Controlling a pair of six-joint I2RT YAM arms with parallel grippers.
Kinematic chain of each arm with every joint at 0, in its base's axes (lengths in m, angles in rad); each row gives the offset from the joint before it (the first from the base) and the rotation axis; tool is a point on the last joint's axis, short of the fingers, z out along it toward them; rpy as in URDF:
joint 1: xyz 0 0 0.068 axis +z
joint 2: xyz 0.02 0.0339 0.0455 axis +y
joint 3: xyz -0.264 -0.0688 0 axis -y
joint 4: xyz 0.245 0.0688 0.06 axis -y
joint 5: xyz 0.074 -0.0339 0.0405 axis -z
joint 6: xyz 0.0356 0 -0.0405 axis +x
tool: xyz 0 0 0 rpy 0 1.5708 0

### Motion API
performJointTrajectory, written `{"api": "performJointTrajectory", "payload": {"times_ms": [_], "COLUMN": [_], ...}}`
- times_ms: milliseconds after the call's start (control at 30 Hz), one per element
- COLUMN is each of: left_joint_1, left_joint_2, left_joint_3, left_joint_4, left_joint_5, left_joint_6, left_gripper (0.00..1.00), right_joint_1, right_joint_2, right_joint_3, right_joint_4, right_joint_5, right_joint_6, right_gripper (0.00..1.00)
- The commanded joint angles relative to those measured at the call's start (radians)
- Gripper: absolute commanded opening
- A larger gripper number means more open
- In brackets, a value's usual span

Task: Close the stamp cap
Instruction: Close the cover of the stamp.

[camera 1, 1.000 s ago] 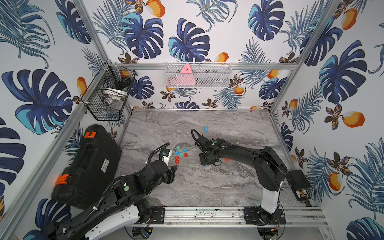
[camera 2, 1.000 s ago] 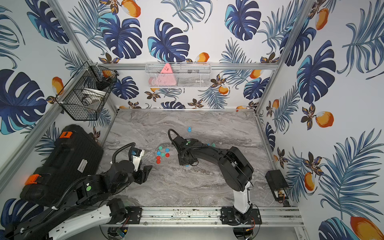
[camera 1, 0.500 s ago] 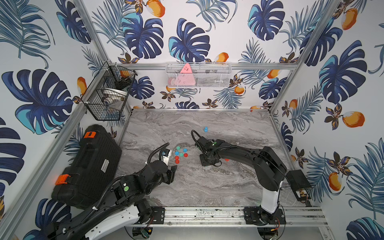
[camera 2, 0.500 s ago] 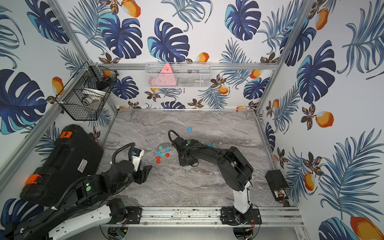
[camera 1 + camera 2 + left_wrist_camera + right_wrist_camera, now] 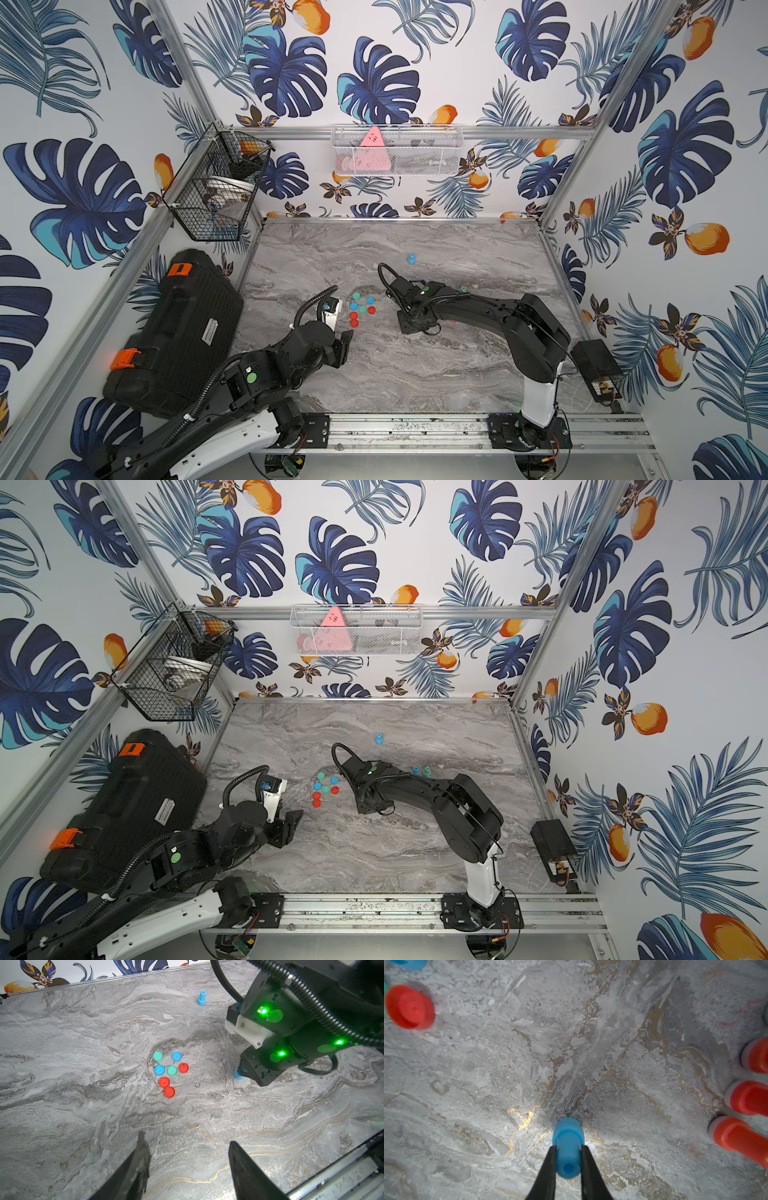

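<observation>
While the left gripper is being held over the table with its jaws spread and empty, a blue stamp is being pinched between the jaws of the right gripper. The stamp is being held upright, its long axis roughly vertical. The narrow handle end is being gripped from above and the wide end is being pointed down at the table. It seems to be touching the table, though contact cannot be confirmed.

The caps are lying loose in a tight cluster on the table, near the stamp but apart from it, on the left arm's side of the right jaws. One blue cap is sitting on the cluster's edge nearest the stamp. Closing is judged not yet done, since no cap is being carried on the wide end.

The coming move is judged to turn on a sideways shift: the stamp is to be lifted, carried toward the left arm's side until it is over that blue cap, axis vertical, and pressed down into it. The left gripper appears nearer the cluster, but nothing is being held by it, so the right arm is being taken as the working one.
</observation>
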Motion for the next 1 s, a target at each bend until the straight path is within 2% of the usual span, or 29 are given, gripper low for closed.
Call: {"api": "performJointTrajectory", "payload": {"times_ms": [0, 567, 967], "left_joint_1": [0.001, 0.001, 0.001], "left_joint_2": [-0.002, -0.003, -0.005], "left_joint_3": [0.002, 0.002, 0.003], "left_joint_4": [-0.004, -0.003, -0.003], "left_joint_5": [-0.012, -0.011, -0.012], "left_joint_6": [-0.012, -0.012, -0.012], "left_gripper": [0.65, 0.65, 0.65], "right_joint_1": [0.003, 0.002, -0.046], "right_joint_2": [0.03, 0.028, 0.05], "right_joint_3": [-0.012, 0.036, 0.103], "right_joint_4": [0.005, -0.024, -0.047], "right_joint_5": [-0.014, 0.005, -0.007], "right_joint_6": [0.018, -0.004, -0.04], "right_gripper": [0.11, 0.1, 0.1]}}
